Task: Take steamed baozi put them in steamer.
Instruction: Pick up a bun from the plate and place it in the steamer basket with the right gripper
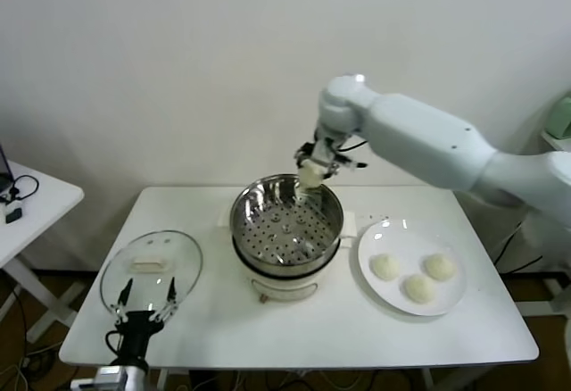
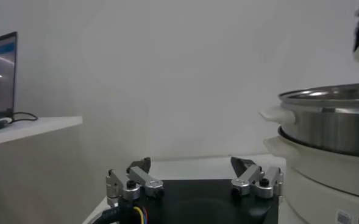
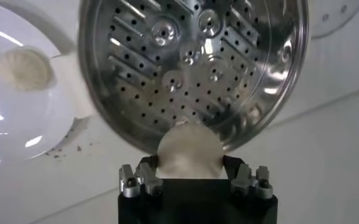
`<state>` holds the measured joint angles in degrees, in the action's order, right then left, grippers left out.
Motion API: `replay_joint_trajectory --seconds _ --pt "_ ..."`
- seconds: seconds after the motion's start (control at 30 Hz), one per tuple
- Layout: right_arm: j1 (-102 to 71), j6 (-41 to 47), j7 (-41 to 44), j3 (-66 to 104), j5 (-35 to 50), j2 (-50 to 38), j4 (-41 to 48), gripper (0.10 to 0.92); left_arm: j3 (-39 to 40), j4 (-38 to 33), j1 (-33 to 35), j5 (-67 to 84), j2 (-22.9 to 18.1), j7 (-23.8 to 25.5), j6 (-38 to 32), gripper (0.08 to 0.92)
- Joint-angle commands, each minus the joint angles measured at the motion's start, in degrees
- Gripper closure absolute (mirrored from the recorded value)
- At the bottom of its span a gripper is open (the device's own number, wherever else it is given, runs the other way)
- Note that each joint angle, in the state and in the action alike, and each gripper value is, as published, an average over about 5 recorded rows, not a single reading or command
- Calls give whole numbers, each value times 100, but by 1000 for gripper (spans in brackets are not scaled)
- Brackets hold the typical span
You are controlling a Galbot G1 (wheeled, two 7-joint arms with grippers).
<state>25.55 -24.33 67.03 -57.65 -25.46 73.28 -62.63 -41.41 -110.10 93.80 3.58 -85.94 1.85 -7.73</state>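
Observation:
The steamer (image 1: 287,223), a shiny steel pot with a perforated floor tray, sits on a white cooker base at the table's middle. Its tray is bare. My right gripper (image 1: 312,173) is shut on a creamy-white baozi (image 3: 188,152) and holds it above the pot's far rim. In the right wrist view the pot's perforated floor (image 3: 191,61) lies just beyond the held bun. Three more baozi (image 1: 415,277) lie on a white plate (image 1: 385,235) to the right of the pot. My left gripper (image 1: 145,307) is open and empty, parked at the table's front left edge.
A round glass lid (image 1: 150,269) with a white knob lies flat on the table left of the pot, just behind my left gripper. A small white side table (image 1: 27,208) with cables stands further left. The pot's side (image 2: 331,131) shows in the left wrist view.

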Motion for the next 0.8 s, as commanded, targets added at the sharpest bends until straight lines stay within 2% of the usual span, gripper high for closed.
replay_joint_trajectory --seconds 0.03,0.3,0.8 --pt "-422 -243 -46 -31 -624 905 625 321 -39 -24 53 54 48 -6 -8 177" --pt "-657 -404 -102 -34 -1047 961 856 321 -59 -11 130 157 76 -41 -45 177" --pt "-800 -423 -160 -56 -1036 932 1064 317 -30 29 122 153 68 -39 -52 177"
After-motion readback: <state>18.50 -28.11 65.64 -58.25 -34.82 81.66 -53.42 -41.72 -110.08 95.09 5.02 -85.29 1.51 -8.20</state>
